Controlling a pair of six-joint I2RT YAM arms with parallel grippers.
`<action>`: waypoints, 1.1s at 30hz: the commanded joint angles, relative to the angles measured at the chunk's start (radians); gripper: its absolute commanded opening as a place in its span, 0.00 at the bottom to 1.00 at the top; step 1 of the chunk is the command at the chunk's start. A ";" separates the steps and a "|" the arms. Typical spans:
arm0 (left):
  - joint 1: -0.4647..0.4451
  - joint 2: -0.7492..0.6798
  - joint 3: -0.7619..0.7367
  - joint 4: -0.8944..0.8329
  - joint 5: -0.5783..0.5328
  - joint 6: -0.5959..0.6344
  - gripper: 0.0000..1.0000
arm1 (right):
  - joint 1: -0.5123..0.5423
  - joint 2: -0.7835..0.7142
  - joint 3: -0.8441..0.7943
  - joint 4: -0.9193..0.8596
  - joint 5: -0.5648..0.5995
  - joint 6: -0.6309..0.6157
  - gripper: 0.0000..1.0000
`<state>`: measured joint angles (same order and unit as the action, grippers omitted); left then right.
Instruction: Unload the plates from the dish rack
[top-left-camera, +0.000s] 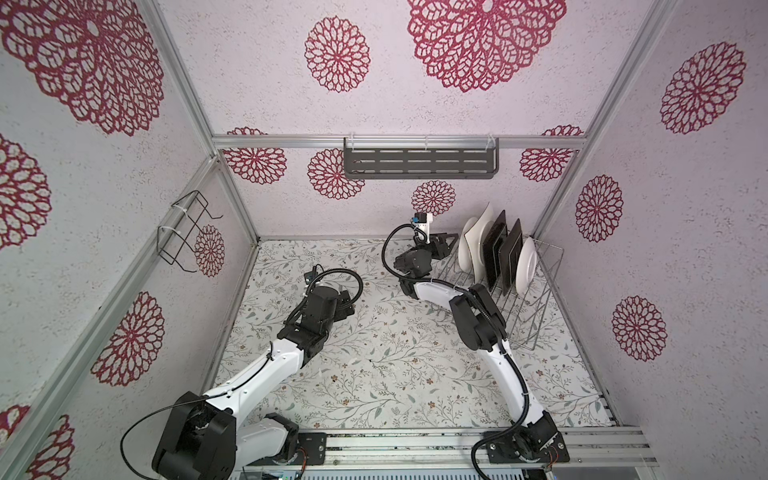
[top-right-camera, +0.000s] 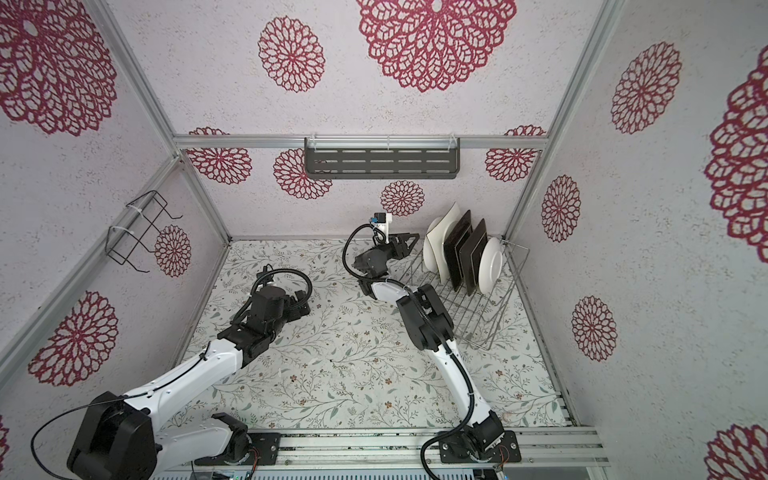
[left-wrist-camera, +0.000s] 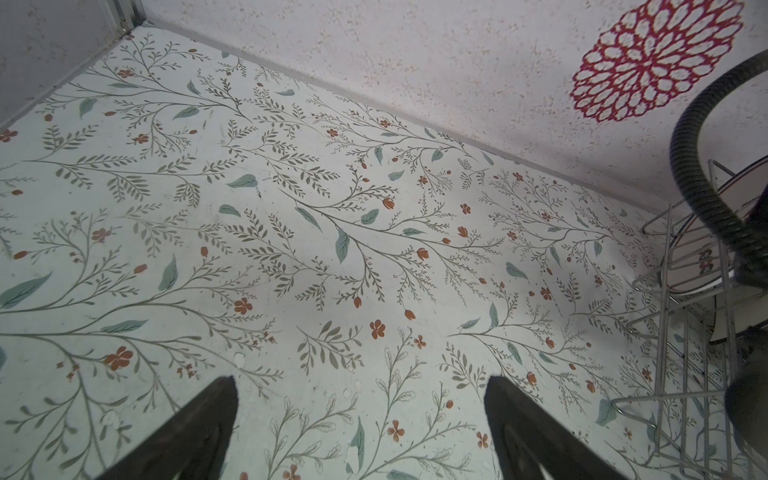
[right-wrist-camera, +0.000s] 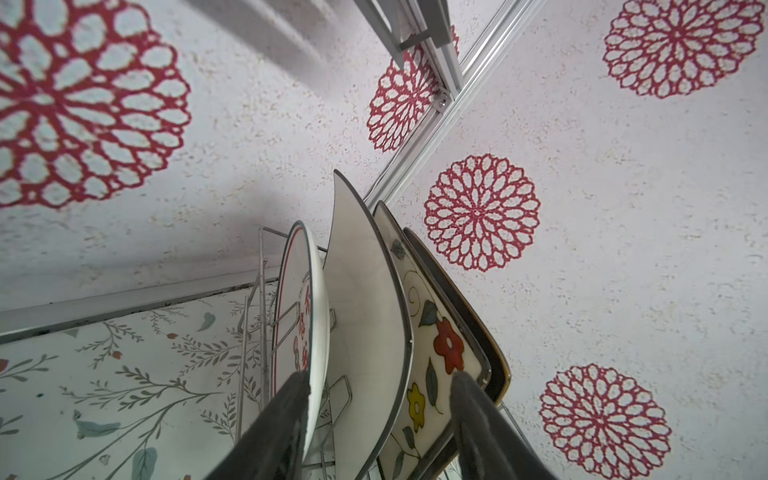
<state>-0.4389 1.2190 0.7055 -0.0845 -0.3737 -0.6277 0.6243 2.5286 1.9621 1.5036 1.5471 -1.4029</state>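
The silver wire dish rack (top-left-camera: 536, 324) (top-right-camera: 494, 320) stands at the back right with several plates upright in its prongs. From the left they are a round white plate with red characters (right-wrist-camera: 297, 299) (top-left-camera: 467, 245), a square white plate (right-wrist-camera: 365, 299) (top-left-camera: 482, 230), two dark-backed flowered plates (right-wrist-camera: 440, 345) (top-left-camera: 498, 249), and a round white plate (top-left-camera: 528, 262). My right gripper (right-wrist-camera: 382, 376) (top-left-camera: 451, 239) is at the left end of the row. It is open, and the near edges of the first plates show between its fingers (right-wrist-camera: 291, 415). My left gripper (left-wrist-camera: 360, 380) (top-left-camera: 347, 305) is open over bare tabletop.
A dark grey slotted shelf (top-left-camera: 419, 162) hangs on the back wall. A small black wire holder (top-left-camera: 185, 232) is fixed to the left wall. The floral tabletop (top-left-camera: 374, 353) spreads between the arms. The rack sits close to the right wall and back corner.
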 joint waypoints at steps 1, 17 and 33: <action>-0.008 0.012 0.020 0.021 0.002 0.016 0.97 | -0.001 -0.069 0.033 0.178 0.028 -0.157 0.64; -0.012 0.024 0.037 0.015 0.019 0.006 0.97 | 0.009 -0.524 -0.303 -1.240 -0.246 0.907 0.99; -0.026 0.011 0.056 -0.030 0.002 0.004 0.97 | -0.054 -0.517 -0.173 -1.875 -0.506 1.541 0.92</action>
<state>-0.4541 1.2430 0.7380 -0.0975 -0.3576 -0.6285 0.5709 2.0300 1.7882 -0.2947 1.0790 0.0284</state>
